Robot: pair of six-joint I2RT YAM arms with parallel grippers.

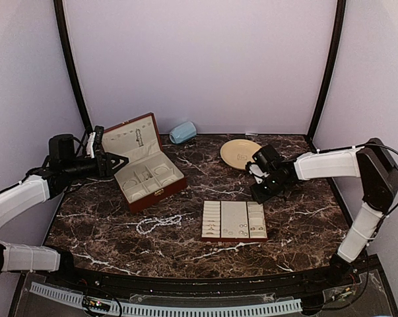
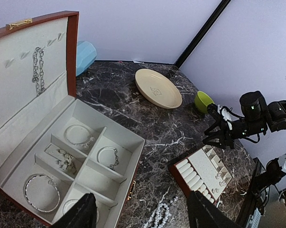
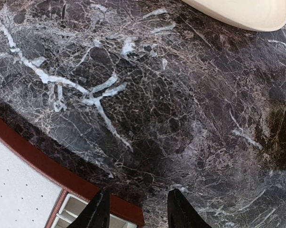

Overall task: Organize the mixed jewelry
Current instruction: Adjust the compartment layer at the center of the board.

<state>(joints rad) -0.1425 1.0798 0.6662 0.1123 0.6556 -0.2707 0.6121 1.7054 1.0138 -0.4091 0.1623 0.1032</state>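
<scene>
You saw the left gripper with its fingers set wide apart and nothing between them, poised at the left side of the open red-brown box. The pearl strand lay loose on the surface, in front of the box and just left of the cream slotted tray. In the left wrist view, one end of the strand showed below that gripper, apart from both fingers.

You saw the right gripper partly open and holding nothing. It hung over the surface just beyond the tray's far right corner, between the tray and the plate. Small silvery pieces sat in the tray's compartments, near that gripper but not touching it. The strand lay well apart from the right gripper, on the tray's opposite side.
</scene>
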